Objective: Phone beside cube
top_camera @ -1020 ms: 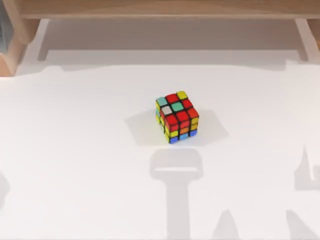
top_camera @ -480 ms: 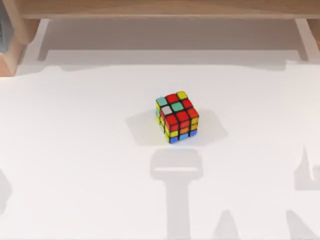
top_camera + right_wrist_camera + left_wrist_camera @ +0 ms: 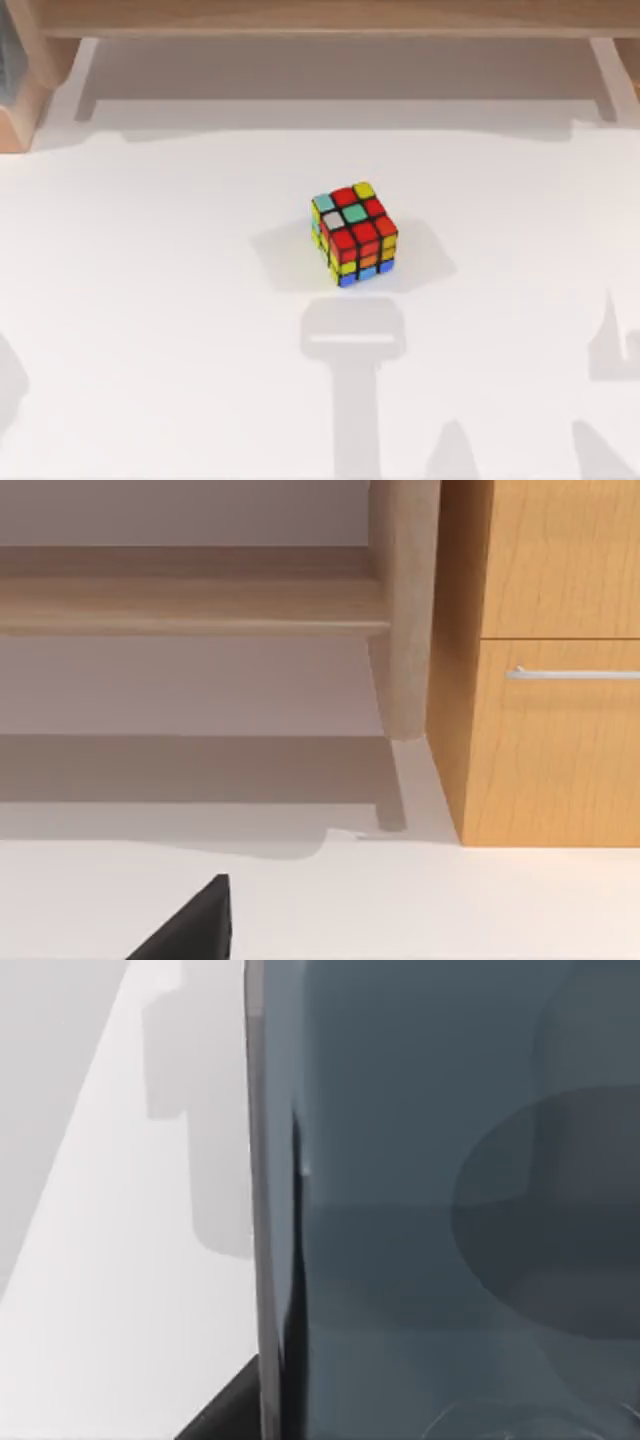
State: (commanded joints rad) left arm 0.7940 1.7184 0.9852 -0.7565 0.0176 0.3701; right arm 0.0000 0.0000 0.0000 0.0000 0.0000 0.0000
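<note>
- We could not tell from the left wrist view whether our left tool was apart, together or clamped on anything; a dark wedge (image 3: 225,1422) sat at the lower edge just beside the phone, too little of it for us to say what it was.
- The phone (image 3: 450,1200) stood very close to the left wrist camera as a dark grey-blue glossy slab with a pale straight edge and a faint round mark on its face. We could not tell whether it was held or lay free.
- Beside that edge the white table (image 3: 120,1290) carried a grey, blocky shadow.
- For our right tool, too, we could not say how it stood; in the right wrist view another dark wedge (image 3: 190,925) rose from the lower edge over the table.
- Beyond it the right wrist view showed a wooden cabinet (image 3: 550,680) with a metal drawer handle (image 3: 575,672), a pale rounded post (image 3: 405,610) just beside the cabinet, and a low wooden rail (image 3: 190,605) running off from the post.
- The top view gave what the wrist views did not: the cube (image 3: 354,233) rested a little right of the table's middle, mostly red stickers up, with yellow, teal, orange, blue and white among them.
- In the top view grey shadows fell on the table (image 3: 150,300) in front of the cube and along the near edge, and a wooden frame (image 3: 320,18) ran across the far side.
</note>
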